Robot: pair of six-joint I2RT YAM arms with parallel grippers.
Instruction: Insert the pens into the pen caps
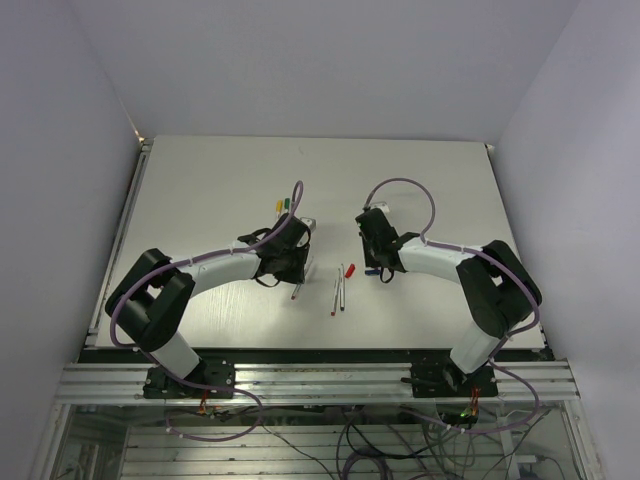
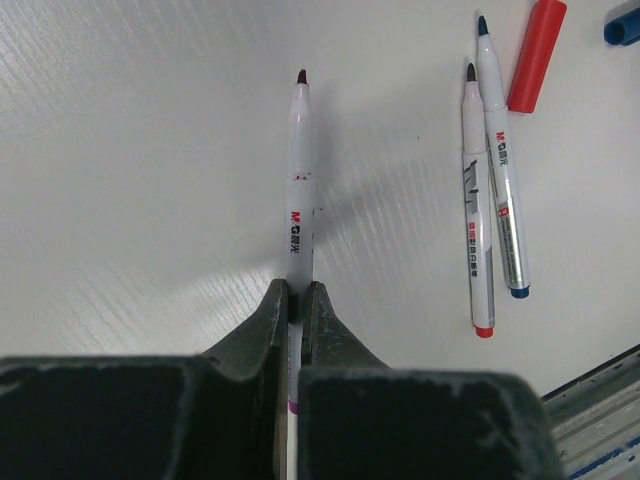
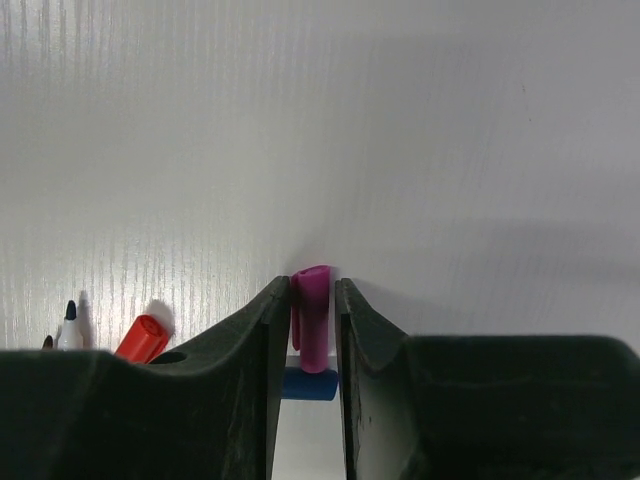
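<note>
Left wrist: pen (image 2: 300,200), perhaps purple, points tip-forward.

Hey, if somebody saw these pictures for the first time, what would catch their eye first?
The left end effector is clamped on a purple pen, tip pointing away over the white table. Opposite it, the right end effector has a purple cap between its open fingers, with a bright red cap lying beside two loose pens between the arms.

White table (image 1: 200,180), pale walls (image 1: 300,60)
</note>
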